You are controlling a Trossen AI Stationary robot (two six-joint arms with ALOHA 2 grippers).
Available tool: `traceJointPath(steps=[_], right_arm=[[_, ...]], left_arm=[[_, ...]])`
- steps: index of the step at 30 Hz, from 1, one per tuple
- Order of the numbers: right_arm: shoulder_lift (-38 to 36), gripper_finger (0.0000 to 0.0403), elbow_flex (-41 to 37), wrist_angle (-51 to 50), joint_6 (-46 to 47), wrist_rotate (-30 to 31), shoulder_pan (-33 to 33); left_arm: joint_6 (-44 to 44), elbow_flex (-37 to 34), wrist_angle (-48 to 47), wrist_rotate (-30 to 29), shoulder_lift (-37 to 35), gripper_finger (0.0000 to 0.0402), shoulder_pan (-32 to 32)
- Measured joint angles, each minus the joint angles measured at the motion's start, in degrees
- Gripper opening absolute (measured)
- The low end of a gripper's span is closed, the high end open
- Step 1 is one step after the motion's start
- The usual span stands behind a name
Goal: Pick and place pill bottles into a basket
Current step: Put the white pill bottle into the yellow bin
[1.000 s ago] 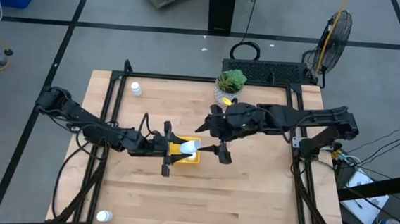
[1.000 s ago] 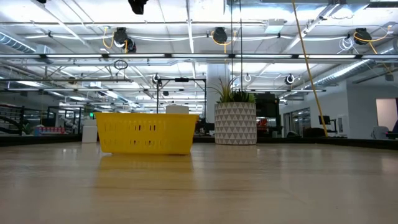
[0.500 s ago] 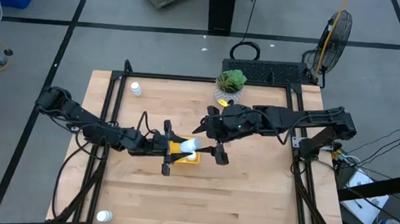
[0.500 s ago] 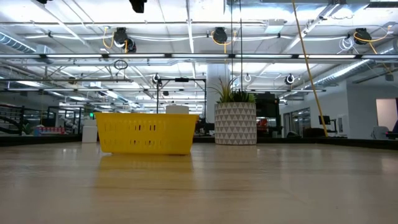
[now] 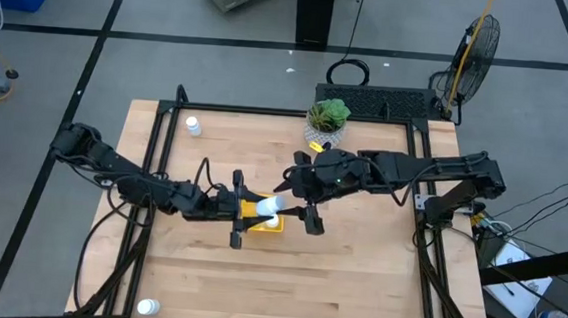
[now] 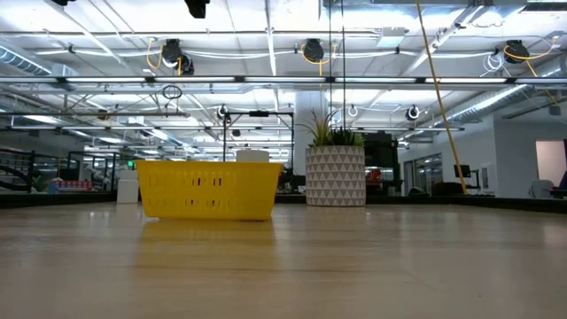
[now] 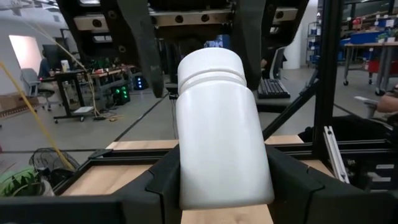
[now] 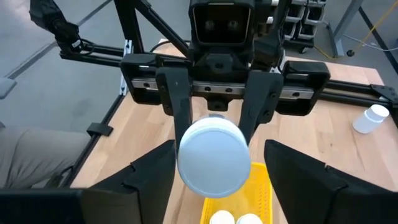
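Note:
My left gripper [image 5: 256, 215] reaches in level from the table's left and is shut on a white pill bottle [image 7: 221, 130]. It holds the bottle above the yellow basket [image 5: 259, 223]. The bottle's cap [image 8: 209, 155] points toward my right gripper [image 5: 294, 208]. That gripper is open, with one finger on either side of the cap end and a gap to the bottle on both sides. Two pill bottles [image 8: 235, 218] lie in the basket [image 8: 261, 186]. One more stands at the table's far left [image 5: 193, 126] and one at its near left corner [image 5: 148, 307]. My left gripper pinches the bottle's body near its bottom end [image 7: 194, 182] between its two fingers [image 8: 178, 102]. The fingers come level from the table's left and lie along the bottle. The bottle lies roughly level, cap toward the table's right, lifted clear above the basket.
A white patterned pot with a green plant [image 5: 328, 118] stands at the table's far edge, behind my right arm. In the low view the basket [image 6: 210, 189] and the pot [image 6: 336, 175] stand side by side. Bare wood stretches across the table's near half [image 5: 286, 279].
My right gripper has edged a little toward the table's left, so its fingers stand closer around the cap end of the bottle. My left gripper and the bottle have kept still.

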Motion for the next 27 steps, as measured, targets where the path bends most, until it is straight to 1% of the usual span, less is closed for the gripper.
traceJointPath(steps=[6,11,16,19,23,27], right_arm=[[0.0,0.0197,0.0,0.1,0.4,-1.5,0.0],[0.0,0.0181,0.0,0.1,1.0,-1.5,0.0],[0.3,0.018,0.0,-0.1,1.5,-1.5,0.0],[1.0,0.0186,0.0,-0.1,1.6,-2.8,0.0],[1.3,0.019,0.0,0.2,0.5,-2.8,0.0],[1.4,0.0173,0.0,0.2,0.2,-2.7,0.0]], left_arm=[[0.0,0.0,0.1,0.1,0.0,0.0175,0.2],[0.0,0.0,0.1,0.1,0.0,0.0175,0.2],[0.0,0.0,0.7,0.1,0.1,0.0175,0.2],[0.2,0.0,0.9,0.3,0.1,0.0175,0.1],[0.2,-0.1,0.7,0.3,0.1,0.0175,0.1],[-0.1,-0.1,0.4,0.3,0.1,0.0175,0.1]])
